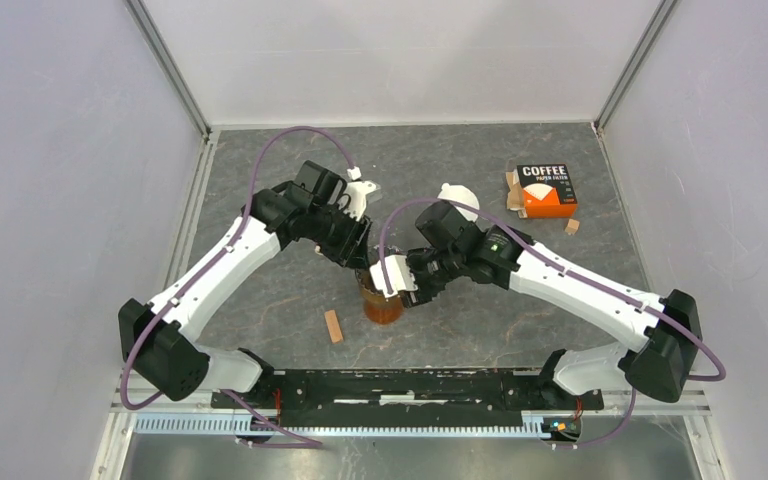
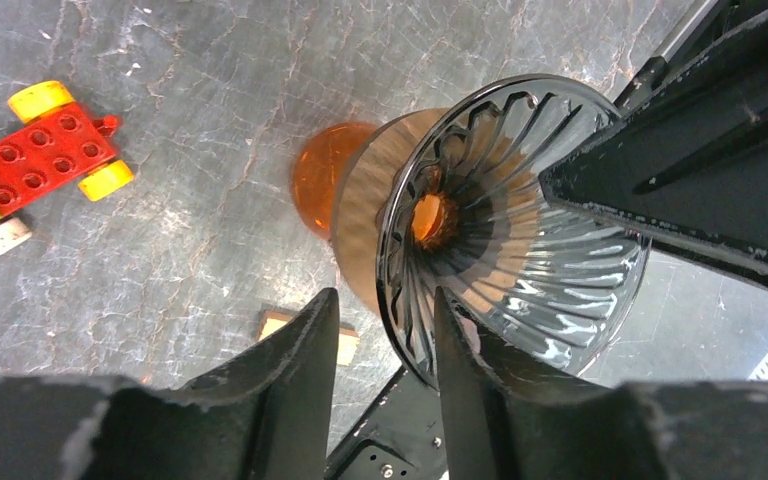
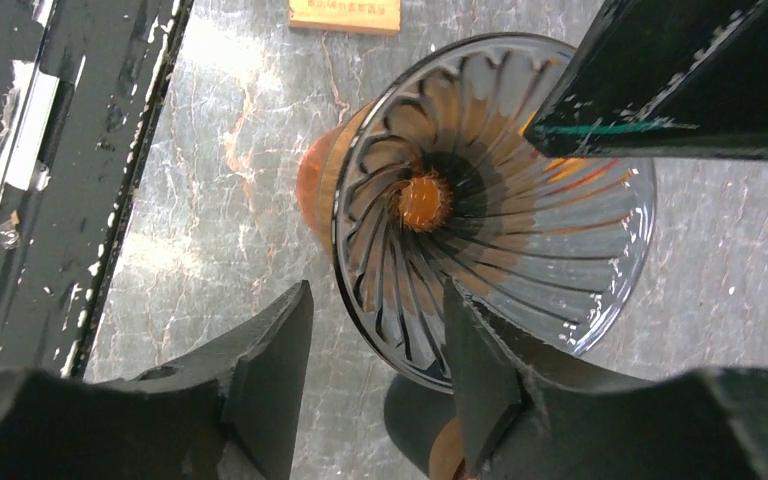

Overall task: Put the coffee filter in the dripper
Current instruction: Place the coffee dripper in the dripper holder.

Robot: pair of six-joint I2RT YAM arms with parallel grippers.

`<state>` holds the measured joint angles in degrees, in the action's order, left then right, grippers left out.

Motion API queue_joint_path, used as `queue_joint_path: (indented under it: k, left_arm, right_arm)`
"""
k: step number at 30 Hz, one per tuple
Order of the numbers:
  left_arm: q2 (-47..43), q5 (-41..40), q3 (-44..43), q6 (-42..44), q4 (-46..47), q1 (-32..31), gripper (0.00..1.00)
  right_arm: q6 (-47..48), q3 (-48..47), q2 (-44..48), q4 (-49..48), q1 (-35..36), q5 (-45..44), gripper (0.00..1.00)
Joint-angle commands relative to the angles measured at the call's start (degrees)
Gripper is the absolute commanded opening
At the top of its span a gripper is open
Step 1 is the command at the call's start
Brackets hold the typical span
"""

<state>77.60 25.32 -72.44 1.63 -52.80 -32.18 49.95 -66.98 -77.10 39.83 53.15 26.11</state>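
Observation:
A clear ribbed glass dripper sits on an amber glass cup; no filter is inside it. It also shows in the right wrist view. My left gripper is open, with one finger outside the dripper's rim and one inside. My right gripper is open and straddles the rim the same way from the other side. In the top view both grippers, left and right, meet over the cup. A white rounded thing, perhaps the paper filter, lies behind the right arm.
An orange and black coffee filter box lies at the back right, with a small wooden block beside it. Another wooden block lies left of the cup. A red and yellow toy car is nearby. The arms' base rail runs along the near edge.

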Motion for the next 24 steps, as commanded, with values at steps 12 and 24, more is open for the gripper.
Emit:
queue_joint_path:
  k: [12, 24]
  left_arm:
    - [-1.14, -4.64, -7.17, 4.11, -0.89, 0.1, 0.59]
    - [-3.23, -13.56, -18.6, 3.12, 3.58, 0.61, 0.91]
  right_arm:
    - [-2.08, -9.35, 4.18, 6.23, -1.57, 0.59, 0.69]
    - [-22.72, -5.07, 16.92, -9.98, -37.05, -7.66, 0.71]
